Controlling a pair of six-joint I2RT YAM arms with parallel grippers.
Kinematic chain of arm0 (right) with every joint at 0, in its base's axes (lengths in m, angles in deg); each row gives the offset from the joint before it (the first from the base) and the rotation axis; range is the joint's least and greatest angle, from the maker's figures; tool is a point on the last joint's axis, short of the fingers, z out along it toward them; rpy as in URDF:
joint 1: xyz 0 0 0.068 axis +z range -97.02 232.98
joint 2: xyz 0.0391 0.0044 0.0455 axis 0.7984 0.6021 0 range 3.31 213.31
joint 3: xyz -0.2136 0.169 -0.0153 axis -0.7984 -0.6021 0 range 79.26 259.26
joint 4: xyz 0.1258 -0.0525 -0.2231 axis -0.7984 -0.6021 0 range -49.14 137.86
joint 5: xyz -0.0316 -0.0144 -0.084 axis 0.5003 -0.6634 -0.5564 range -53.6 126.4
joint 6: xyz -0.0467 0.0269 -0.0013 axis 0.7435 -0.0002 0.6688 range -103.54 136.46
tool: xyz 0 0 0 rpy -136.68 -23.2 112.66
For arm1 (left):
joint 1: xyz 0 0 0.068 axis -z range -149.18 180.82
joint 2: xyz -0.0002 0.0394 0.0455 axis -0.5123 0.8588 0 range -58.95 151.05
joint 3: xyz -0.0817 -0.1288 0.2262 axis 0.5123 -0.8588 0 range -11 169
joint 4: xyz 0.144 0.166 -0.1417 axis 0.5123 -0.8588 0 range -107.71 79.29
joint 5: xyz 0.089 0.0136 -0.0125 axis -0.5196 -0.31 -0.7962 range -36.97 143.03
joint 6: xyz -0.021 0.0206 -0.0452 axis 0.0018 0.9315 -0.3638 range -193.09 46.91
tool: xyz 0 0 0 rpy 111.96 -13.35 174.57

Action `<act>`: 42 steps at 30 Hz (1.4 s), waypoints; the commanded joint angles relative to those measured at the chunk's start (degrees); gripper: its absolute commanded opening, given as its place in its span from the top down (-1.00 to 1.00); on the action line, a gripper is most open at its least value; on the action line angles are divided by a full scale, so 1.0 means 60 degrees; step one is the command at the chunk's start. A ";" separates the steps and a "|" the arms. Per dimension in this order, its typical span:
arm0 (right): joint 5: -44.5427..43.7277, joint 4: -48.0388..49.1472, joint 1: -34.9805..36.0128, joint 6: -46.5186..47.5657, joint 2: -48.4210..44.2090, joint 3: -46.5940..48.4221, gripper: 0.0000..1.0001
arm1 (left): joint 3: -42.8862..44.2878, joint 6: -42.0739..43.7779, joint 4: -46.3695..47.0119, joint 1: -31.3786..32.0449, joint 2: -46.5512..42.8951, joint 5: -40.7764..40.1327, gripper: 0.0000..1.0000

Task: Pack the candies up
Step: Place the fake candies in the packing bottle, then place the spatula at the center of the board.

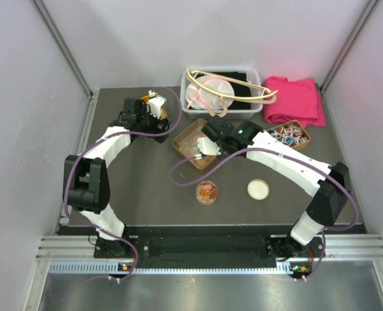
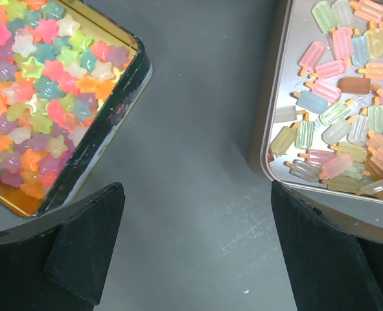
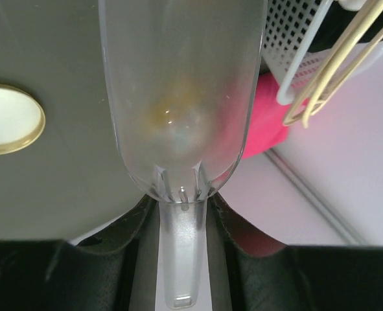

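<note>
The left tool (image 2: pixel 197 249) hangs wide open and empty over bare dark grey worktop (image 2: pixel 204 129). It sits between a gold-sided tin of star-shaped sweets (image 2: pixel 104 152) and a shallow silver metal tray (image 2: pixel 283 71). In that tray lie the translucent lolly-shaped candies (image 2: pixel 347 97), pink, yellow, green and pale, loosely spread and some overlapping. The right tool (image 3: pixel 183 217) is clamped on the handle of a clear plastic scoop (image 3: pixel 185 97), whose bowl is empty. This looks like the scooping step. Any further scoopful should travel level to the shallow tray and tip without spilling.
</note>
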 commanded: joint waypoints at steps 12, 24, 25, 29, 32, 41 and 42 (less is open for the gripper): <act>0.2950 0.1275 -0.3769 -0.2405 -0.2285 -0.1512 1.00 | 0.0075 -0.0225 0.0055 -0.0172 -0.0648 0.0523 -0.98; 0.3507 0.2639 -0.7989 -0.2597 -0.5129 -0.5601 1.00 | -0.0232 0.0316 -0.0677 -0.0217 -0.1249 0.1138 -0.98; 0.3681 0.2741 -0.8398 -0.2480 -0.5348 -0.5806 1.00 | -0.0262 0.0389 -0.0736 -0.0217 -0.1307 0.1226 -0.98; 0.4092 0.3238 -0.9908 -0.2304 -0.5497 -0.6728 1.00 | -0.0437 0.0536 -0.0868 -0.0217 -0.1439 0.1621 -0.98; 0.4327 0.3838 -1.0582 -0.2128 -0.5410 -0.7329 1.00 | -0.0657 0.0507 -0.0780 -0.0188 -0.1425 0.1681 -0.98; 0.4108 0.5451 -1.0716 -0.2405 -0.4297 -0.8152 1.00 | -0.0805 0.0463 0.0171 0.0164 -0.0855 0.0773 -0.98; 0.4108 0.5626 -1.0716 -0.2478 -0.3962 -0.8137 1.00 | -0.0804 0.0463 0.0230 0.0266 -0.0781 0.0700 -0.98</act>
